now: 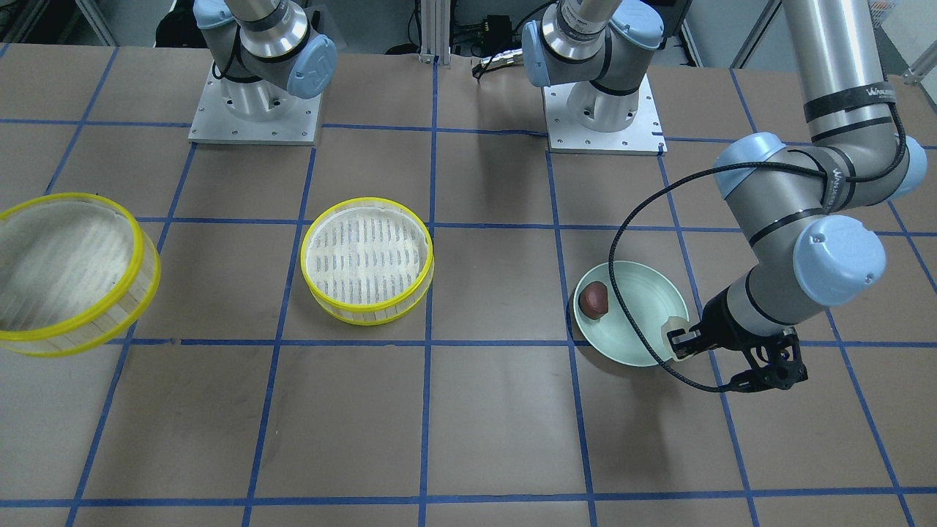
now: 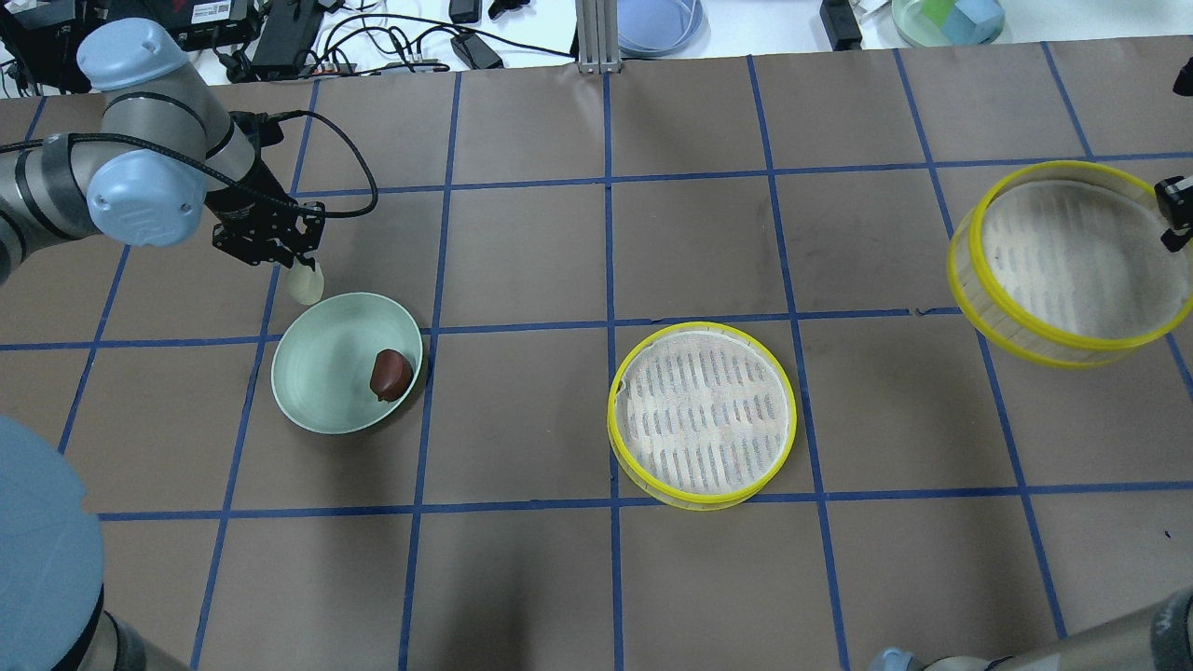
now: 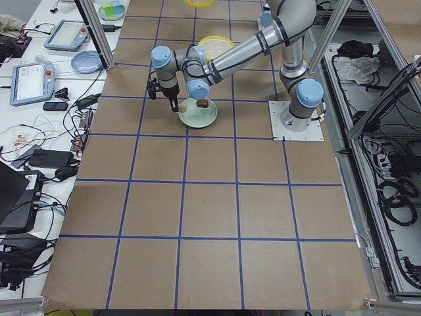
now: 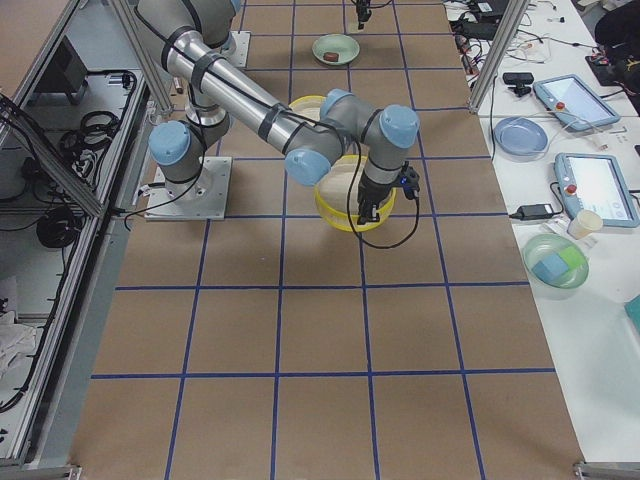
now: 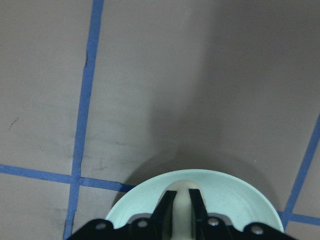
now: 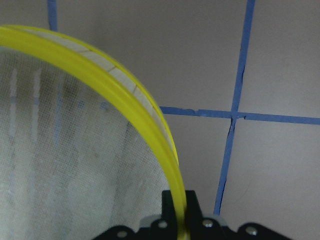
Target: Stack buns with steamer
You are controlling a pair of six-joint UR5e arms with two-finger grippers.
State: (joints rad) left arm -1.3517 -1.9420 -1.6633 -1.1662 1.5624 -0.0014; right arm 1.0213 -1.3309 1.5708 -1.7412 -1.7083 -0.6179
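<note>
You've got a tablet (image 4: pixel 598 188), a blue dish (image 4: pixel 520 133), a paper cup (image 4: pixel 583 222) and a bowl of blocks (image 4: pixel 556 262) on your side bench (image 4: pixel 600 320).

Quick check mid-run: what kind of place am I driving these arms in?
Probably a robotics lab workcell: a table marked with a blue tape grid, a teach pendant and loose cables on a side bench.
</note>
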